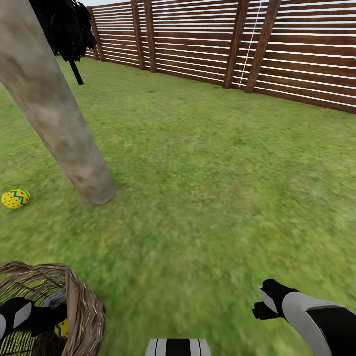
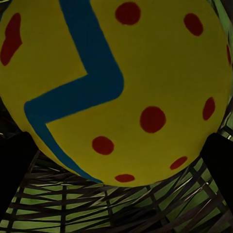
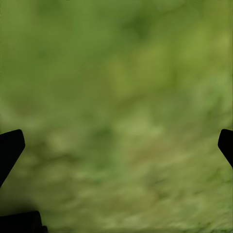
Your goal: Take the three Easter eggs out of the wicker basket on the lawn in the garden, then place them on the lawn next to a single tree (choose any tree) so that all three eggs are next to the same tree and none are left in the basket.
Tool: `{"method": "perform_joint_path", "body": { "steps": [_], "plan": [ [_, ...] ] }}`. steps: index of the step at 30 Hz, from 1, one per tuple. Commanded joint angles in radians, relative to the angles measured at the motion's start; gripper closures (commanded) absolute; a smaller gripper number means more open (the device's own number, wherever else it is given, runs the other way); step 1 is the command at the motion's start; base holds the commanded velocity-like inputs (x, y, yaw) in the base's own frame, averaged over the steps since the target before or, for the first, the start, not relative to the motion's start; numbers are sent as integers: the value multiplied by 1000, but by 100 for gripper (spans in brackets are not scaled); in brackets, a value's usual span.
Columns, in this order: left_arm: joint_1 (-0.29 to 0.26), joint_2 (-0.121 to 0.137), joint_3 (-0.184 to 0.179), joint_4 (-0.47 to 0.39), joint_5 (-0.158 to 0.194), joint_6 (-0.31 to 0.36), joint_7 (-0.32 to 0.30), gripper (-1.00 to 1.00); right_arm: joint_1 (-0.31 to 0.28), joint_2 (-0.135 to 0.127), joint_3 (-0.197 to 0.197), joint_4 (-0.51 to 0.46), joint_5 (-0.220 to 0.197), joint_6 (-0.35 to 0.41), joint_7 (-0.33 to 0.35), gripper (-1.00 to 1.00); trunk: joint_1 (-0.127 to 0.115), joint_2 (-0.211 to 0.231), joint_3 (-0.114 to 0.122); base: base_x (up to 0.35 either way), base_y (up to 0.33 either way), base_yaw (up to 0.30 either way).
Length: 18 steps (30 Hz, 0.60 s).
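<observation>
A yellow Easter egg [image 1: 16, 199] with red dots and a blue zigzag lies on the lawn [image 1: 207, 163] just left of the tree [image 1: 54, 123] trunk's foot. The wicker basket [image 1: 86, 309] stands at the near left. My left gripper [image 1: 55, 312] reaches down inside it. In the left wrist view its black fingers [image 2: 17, 165] press both sides of a second Easter egg [image 2: 121, 82], with the woven basket [image 2: 116, 204] floor behind it. A bit of that egg [image 1: 62, 329] peeks out in the head view. My right gripper [image 1: 261, 300] hovers open over bare grass [image 3: 116, 97].
A brown slatted fence [image 1: 257, 44] runs along the far side of the garden. A dark, near-black conical tree [image 1: 69, 29] stands at the far left by the fence. Open grass spreads to the right of the trunk and in front of me.
</observation>
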Motion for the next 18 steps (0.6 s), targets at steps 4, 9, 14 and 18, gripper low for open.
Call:
{"method": "perform_joint_path", "body": {
  "steps": [4,9,14,18],
  "plan": [
    [0,-11,16,2,-6,4,-3,100,-1,0,3,2,4,2,1,-100,0,0,-1,0,0,0],
    [0,-16,16,3,-6,3,-3,100,-1,0,3,2,4,2,1,-100,0,0,-1,0,0,0],
    [0,-18,16,3,-6,3,-3,100,-1,0,3,2,4,2,1,-100,0,0,-1,0,0,0],
    [0,-19,16,3,-6,4,-3,100,-1,0,4,2,4,2,1,-100,0,0,-1,0,0,0]
  ]
}}
